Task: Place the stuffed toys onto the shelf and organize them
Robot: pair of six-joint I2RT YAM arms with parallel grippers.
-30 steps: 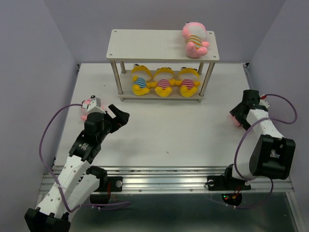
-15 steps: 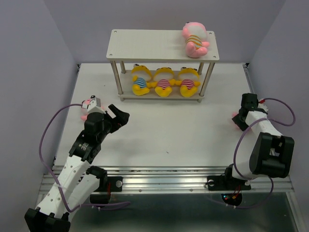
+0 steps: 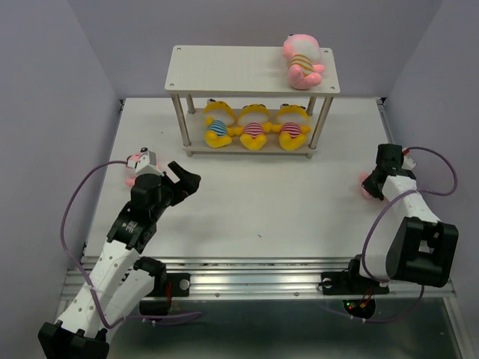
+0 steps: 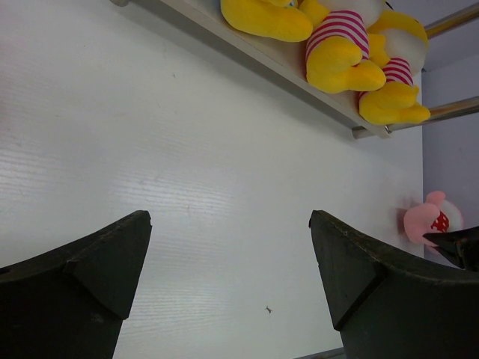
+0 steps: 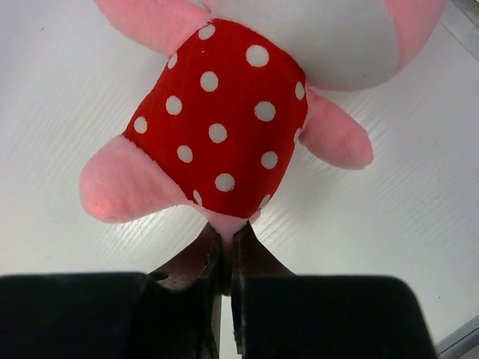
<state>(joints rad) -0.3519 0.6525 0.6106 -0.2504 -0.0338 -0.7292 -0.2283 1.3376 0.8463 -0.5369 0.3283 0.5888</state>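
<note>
The shelf (image 3: 239, 67) stands at the back of the table. A pink stuffed toy in a striped outfit (image 3: 303, 61) lies on its top board. Three yellow toys (image 3: 254, 126) sit in a row on the lower board (image 4: 247, 52). At the right edge lies a pink toy in a red polka-dot outfit (image 5: 224, 127), and my right gripper (image 5: 227, 235) is shut on a pink bit at its lower end. My left gripper (image 4: 228, 221) hangs open over bare table, holding nothing. Another pink toy (image 3: 133, 179) shows partly behind the left wrist.
Purple walls close the table in on the left, right and back. The shelf's thin legs (image 3: 179, 123) stand on the table's far half. A metal rail (image 3: 247, 273) with both arm bases runs along the near edge.
My right gripper has closed on the polka-dot toy's lower end, and that wrist has shifted slightly. The left arm has not moved.
</note>
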